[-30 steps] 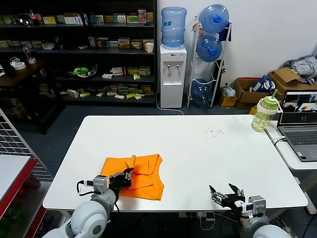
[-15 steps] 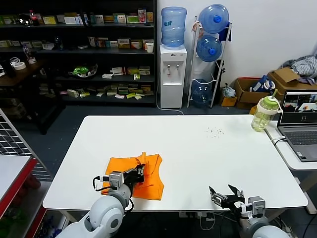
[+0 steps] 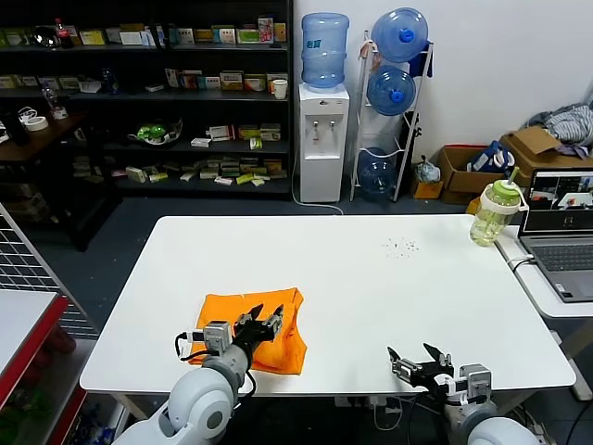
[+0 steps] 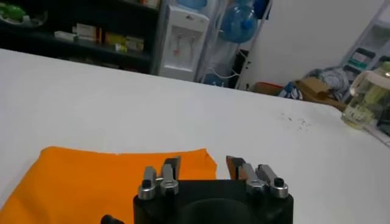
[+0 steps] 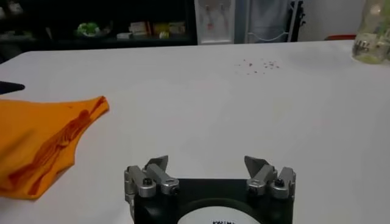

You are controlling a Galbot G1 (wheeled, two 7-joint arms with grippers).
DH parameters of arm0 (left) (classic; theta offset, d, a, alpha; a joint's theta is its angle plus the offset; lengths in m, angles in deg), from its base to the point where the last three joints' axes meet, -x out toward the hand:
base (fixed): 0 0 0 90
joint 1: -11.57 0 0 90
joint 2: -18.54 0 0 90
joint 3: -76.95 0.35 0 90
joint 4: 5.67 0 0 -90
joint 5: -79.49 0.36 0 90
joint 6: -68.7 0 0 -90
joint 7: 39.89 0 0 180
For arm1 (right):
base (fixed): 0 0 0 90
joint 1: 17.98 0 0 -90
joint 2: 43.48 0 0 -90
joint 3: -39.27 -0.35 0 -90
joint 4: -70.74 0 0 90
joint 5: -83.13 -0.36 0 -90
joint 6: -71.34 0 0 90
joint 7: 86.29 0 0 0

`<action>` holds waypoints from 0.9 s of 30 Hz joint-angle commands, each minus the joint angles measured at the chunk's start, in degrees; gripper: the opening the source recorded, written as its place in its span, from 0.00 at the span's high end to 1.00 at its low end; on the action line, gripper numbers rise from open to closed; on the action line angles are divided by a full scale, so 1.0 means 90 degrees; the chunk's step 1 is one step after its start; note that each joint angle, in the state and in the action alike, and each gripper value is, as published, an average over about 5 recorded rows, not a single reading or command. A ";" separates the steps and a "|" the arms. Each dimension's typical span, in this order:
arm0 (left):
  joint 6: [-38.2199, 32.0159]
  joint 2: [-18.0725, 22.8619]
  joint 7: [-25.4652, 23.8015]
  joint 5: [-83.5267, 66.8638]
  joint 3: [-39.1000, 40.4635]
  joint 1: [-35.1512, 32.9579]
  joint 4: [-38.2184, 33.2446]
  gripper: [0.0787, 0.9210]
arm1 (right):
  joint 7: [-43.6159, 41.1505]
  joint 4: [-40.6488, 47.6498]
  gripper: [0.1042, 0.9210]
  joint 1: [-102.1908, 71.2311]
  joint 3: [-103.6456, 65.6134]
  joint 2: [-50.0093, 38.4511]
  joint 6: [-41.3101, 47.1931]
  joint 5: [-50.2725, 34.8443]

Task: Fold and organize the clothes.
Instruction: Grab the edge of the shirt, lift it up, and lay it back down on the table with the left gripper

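Letting go now: left gripper (image 3: 264,318) jaws released over the folded shirt (image 3: 283,341), nothing held; lift straight up w/o snagging cloth; right gripper (image 3: 419,358) parked, jaws released.

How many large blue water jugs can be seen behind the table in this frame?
4: one jug on the white dispenser, three in the rack beside it, top, middle and bottom. Others may be hidden.
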 commanded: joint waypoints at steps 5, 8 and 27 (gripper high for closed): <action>-0.0480 -0.2784 -0.2352 -0.0481 -0.1703 -0.0993 0.0929 0.19 | -0.0085 0.0041 0.12 0.0100 0.0076 0.0002 -0.0063 -0.0035; -0.0511 -0.3134 -0.3067 -0.0579 -0.1619 -0.0843 0.1430 0.13 | -0.0104 0.0067 0.12 0.0114 0.0097 0.0021 -0.0087 -0.0029; -0.0009 -0.2445 -0.3788 -0.0972 -0.0951 0.0195 0.2243 0.12 | -0.0110 0.0088 0.12 -0.0019 -0.0004 0.0028 -0.0102 -0.0022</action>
